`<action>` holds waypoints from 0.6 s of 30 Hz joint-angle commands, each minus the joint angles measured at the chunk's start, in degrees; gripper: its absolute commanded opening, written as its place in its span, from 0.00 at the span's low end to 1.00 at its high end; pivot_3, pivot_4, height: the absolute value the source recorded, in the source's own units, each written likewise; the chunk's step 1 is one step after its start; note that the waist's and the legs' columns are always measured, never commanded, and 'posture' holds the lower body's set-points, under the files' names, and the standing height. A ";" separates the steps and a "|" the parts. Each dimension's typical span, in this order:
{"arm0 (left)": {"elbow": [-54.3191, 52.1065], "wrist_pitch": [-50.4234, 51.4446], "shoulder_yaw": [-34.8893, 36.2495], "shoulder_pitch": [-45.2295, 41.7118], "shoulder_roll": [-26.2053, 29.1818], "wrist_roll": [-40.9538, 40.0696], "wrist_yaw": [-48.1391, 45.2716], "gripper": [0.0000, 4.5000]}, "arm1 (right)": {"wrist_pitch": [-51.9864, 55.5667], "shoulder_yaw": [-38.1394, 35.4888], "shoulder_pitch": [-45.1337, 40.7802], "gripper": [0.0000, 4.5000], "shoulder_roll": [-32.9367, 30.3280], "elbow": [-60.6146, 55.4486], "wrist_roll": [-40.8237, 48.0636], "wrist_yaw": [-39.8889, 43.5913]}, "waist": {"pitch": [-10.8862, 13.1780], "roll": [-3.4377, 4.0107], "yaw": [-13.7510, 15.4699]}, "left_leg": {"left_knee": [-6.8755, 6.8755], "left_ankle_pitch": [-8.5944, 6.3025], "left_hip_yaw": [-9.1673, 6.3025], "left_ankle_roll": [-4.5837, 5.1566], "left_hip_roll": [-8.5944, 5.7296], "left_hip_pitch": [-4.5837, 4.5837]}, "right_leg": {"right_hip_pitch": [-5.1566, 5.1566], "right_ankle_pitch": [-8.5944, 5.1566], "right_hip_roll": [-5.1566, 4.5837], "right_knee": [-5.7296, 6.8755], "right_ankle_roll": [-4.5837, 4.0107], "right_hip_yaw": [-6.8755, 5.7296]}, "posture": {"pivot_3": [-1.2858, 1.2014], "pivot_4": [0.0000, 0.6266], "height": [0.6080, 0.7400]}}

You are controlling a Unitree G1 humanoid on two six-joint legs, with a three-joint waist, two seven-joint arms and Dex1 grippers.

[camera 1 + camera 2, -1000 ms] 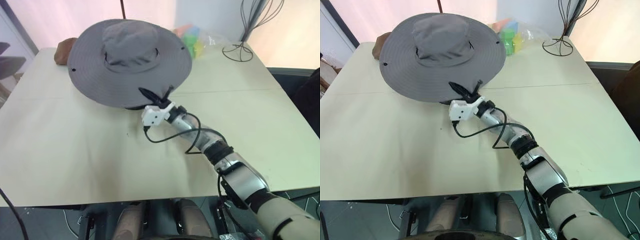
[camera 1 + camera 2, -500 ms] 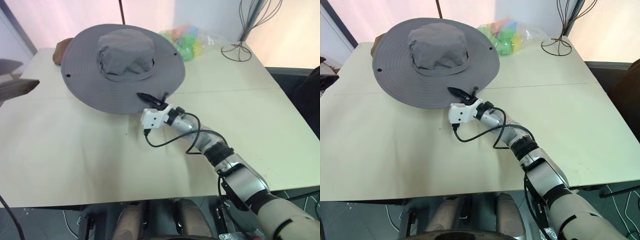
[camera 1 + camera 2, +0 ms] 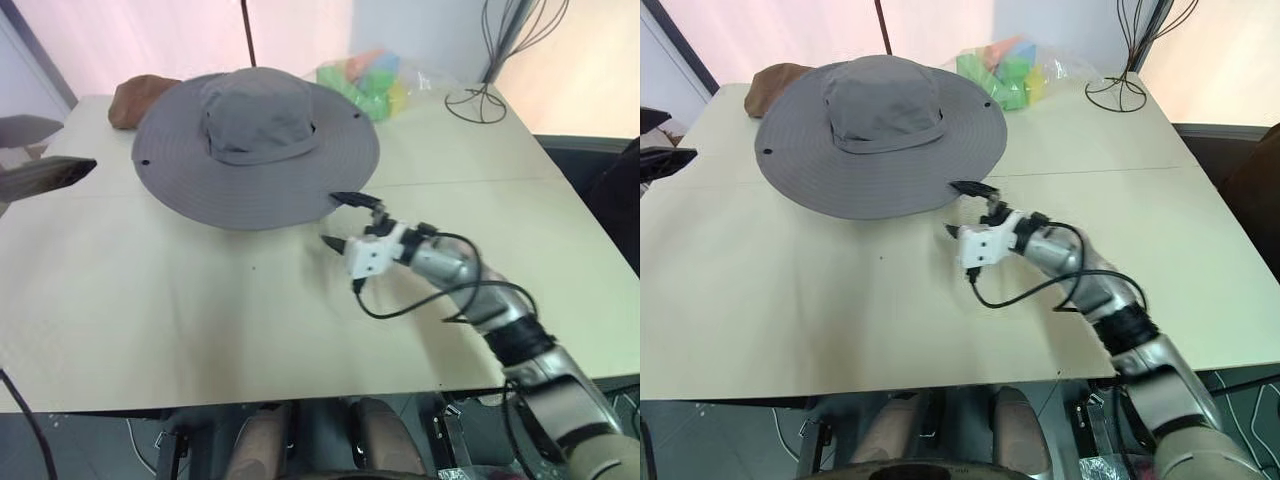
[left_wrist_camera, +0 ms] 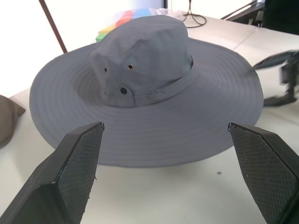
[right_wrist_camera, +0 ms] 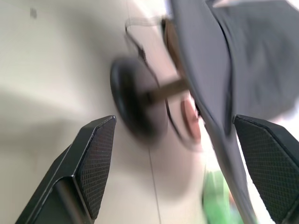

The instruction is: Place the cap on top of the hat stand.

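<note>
Right hand (image 3: 338, 220) released cap (image 3: 256, 145) — brown cap (image 3: 140, 97) behind.

Bright backlight; right wrist view blurred.

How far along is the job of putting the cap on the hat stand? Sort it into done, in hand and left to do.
Done: the cap sits level and raised off the table, on the hat stand whose stem and base show beneath its brim. In hand: nothing; the right gripper is open just off the brim edge, and the left gripper is open, facing the cap. Left: apparently only drawing the arms away.
</note>
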 commanded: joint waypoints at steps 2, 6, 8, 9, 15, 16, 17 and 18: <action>1.28 -2.11 -0.37 -1.26 0.75 1.00 -0.91 1.00 | 15.42 -8.08 2.95 0.91 -6.26 -12.97 20.13 13.90 | 0.01 0.02 -0.07 | 0.00 -0.01 0.00 0.02 0.04 0.01 | 0.02 0.00 0.00 -0.02 -0.01 0.00 | 0.52 0.24 0.96; 3.55 -3.51 -0.16 -1.18 1.73 2.11 -2.36 1.00 | 38.75 -19.09 -2.54 0.91 -16.12 -15.24 42.72 25.85 | 0.08 0.11 -0.03 | 0.06 -0.07 0.03 0.13 0.04 0.00 | 0.09 -0.02 -0.07 -0.05 -0.04 -0.02 | 0.52 0.24 0.96; 3.79 -3.74 0.46 -0.68 2.03 2.46 -2.99 1.00 | 47.92 -22.10 -8.27 0.91 -20.91 -11.03 48.80 30.01 | 0.10 0.15 -0.03 | 0.13 -0.11 0.03 0.19 0.04 0.01 | 0.12 -0.01 -0.13 -0.08 -0.06 -0.06 | 0.52 0.24 0.96; 3.75 -3.82 1.02 -0.17 2.19 2.59 -3.40 1.00 | 51.32 -22.70 -11.50 0.91 -23.34 -7.84 50.27 32.34 | 0.10 0.15 -0.01 | 0.12 -0.11 0.03 0.19 0.05 0.01 | 0.12 -0.02 -0.15 -0.09 -0.07 -0.07 | 0.52 0.24 0.96; 2.94 -3.53 5.19 3.56 3.22 2.68 -5.25 1.00 | 59.95 -19.62 -23.42 0.91 -30.71 5.63 49.85 42.65 | 0.10 0.14 -0.08 | -0.19 -0.18 0.12 0.22 0.02 -0.01 | 0.07 -0.12 -0.36 -0.34 -0.26 -0.14 | 0.52 0.24 0.96; 2.70 -3.30 6.12 4.33 3.38 2.62 -5.57 1.00 | 59.43 -19.13 -24.57 0.91 -30.68 7.12 49.09 43.52 | 0.10 0.15 -0.10 | -0.20 -0.18 0.14 0.21 0.02 -0.04 | 0.02 -0.12 -0.36 -0.36 -0.26 -0.13 | 0.52 0.24 0.96; 2.51 -3.10 6.86 4.95 3.51 2.54 -5.69 1.00 | 59.80 -18.70 -25.86 0.91 -30.42 8.50 48.65 43.90 | 0.10 0.15 -0.19 | -0.21 -0.18 0.16 0.21 0.02 -0.12 | -0.07 -0.12 -0.38 -0.36 -0.26 -0.12 | 0.52 0.24 0.96; 2.40 -2.91 7.38 5.36 3.58 2.45 -5.61 1.00 | 60.33 -18.39 -27.27 0.91 -29.86 9.94 48.42 44.08 | 0.11 0.16 -0.21 | -0.24 -0.18 0.27 0.21 0.01 -0.18 | -0.19 -0.10 -0.42 -0.33 -0.22 -0.07 | 0.52 0.24 0.96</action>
